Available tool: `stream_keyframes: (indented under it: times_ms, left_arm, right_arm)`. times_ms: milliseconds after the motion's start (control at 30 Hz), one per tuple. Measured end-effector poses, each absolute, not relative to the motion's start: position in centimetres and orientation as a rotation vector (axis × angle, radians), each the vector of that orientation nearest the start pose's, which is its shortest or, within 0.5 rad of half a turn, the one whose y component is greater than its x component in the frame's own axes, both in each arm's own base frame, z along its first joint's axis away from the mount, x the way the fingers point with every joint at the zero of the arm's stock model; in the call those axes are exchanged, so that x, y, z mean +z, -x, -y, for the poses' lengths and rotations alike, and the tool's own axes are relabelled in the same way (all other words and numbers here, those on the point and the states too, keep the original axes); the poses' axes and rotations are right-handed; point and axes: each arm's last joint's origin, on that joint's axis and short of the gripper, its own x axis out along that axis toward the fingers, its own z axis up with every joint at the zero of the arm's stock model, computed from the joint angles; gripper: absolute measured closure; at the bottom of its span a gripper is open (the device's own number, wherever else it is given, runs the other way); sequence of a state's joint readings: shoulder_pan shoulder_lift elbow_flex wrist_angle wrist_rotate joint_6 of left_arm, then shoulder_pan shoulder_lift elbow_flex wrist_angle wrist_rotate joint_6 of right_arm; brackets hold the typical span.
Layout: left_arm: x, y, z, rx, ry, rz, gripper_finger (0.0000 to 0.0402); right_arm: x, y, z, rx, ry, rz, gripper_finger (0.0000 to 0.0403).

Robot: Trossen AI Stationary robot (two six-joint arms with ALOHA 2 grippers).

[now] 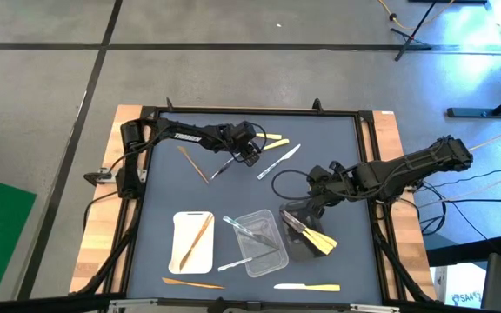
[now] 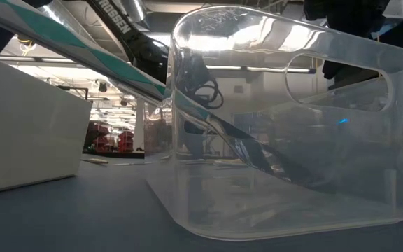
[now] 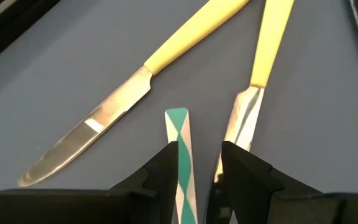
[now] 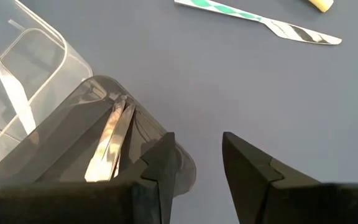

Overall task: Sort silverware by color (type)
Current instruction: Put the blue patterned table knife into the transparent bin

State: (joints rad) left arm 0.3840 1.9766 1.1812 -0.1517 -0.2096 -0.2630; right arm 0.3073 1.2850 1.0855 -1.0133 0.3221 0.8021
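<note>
The left claw is closing on the teal-striped utensil near the desk at 12 o'clock, beside two yellow-handled knives for sorting. The right claw is hanging open and empty over the black tray at 4 o'clock, where yellow-handled pieces are lying.

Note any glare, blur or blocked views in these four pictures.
Low view: the clear tray stands close to the lens, fills most of the picture, reflects ceiling lights and warps what lies behind it. Left wrist view: the knife blade glints. High view: bright glare on the floor at upper right. Right wrist view: evenly lit, the black tray glossy.
</note>
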Motion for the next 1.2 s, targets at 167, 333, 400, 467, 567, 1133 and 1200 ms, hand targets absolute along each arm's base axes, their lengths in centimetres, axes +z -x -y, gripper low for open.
stream_keyframes:
  times_ms: [167, 333, 400, 467, 567, 1133, 1200]
  left_arm:
    - [13.5, -36.3, -15.4, 0.682, 0.316, -0.883, 0.0285]
    - [13.5, -36.4, -15.5, 0.682, 0.315, -0.872, 0.0285]
    - [13.2, -36.4, -15.5, 0.681, 0.316, -0.877, 0.0285]
    - [12.9, -36.4, -15.5, 0.680, 0.317, -0.891, 0.0285]
    - [12.5, -36.5, -15.5, 0.682, 0.316, -0.894, 0.0285]
    - [12.6, -36.8, -15.2, 0.668, 0.301, -0.877, 0.0285]
    - [12.6, -36.8, -15.2, 0.668, 0.301, -0.877, 0.0285]
  right_arm:
    - [27.8, -22.3, -6.1, -0.461, -0.338, -1.053, 0.0283]
    - [27.8, -22.3, -6.1, -0.461, -0.338, -1.053, 0.0283]
    - [27.8, -22.3, -6.1, -0.461, -0.338, -1.053, 0.0283]
    - [27.8, -22.3, -6.1, -0.461, -0.338, -1.054, 0.0283]
    - [27.8, -22.3, -6.1, -0.460, -0.338, -1.053, 0.0283]
    - [27.8, -22.4, -6.2, -0.456, -0.344, -1.041, 0.0283]
    - [27.8, -22.4, -6.2, -0.455, -0.344, -1.041, 0.0283]
